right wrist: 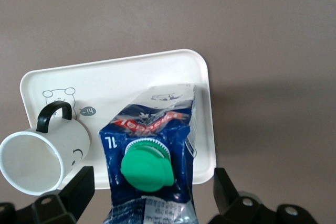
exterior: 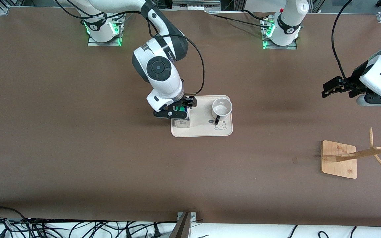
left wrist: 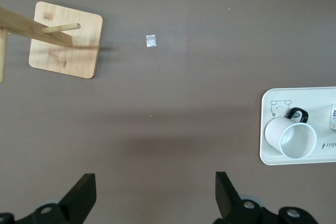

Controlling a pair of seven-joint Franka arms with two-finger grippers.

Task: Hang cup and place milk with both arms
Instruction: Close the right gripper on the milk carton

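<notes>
The milk (right wrist: 152, 140), a dark blue carton with a green cap (right wrist: 147, 169), stands upright on the cream tray (right wrist: 131, 74). It is at the tray's end toward the right arm's side of the table. My right gripper (right wrist: 152, 190) is open and straddles the carton top, with a gap at each finger (right wrist: 79, 187). From the front, the right gripper (exterior: 179, 112) covers most of the milk (exterior: 181, 123). The white cup (exterior: 222, 108) stands on the same tray (exterior: 207, 130), mouth up, its black handle toward the front camera. My left gripper (exterior: 326, 90) hangs open over bare table.
A wooden mug rack (exterior: 339, 158) with slanted pegs stands at the left arm's end of the table, nearer the front camera than the left gripper. The left wrist view shows the rack (left wrist: 65, 40), a small scrap (left wrist: 151, 41) and the cup (left wrist: 291, 137).
</notes>
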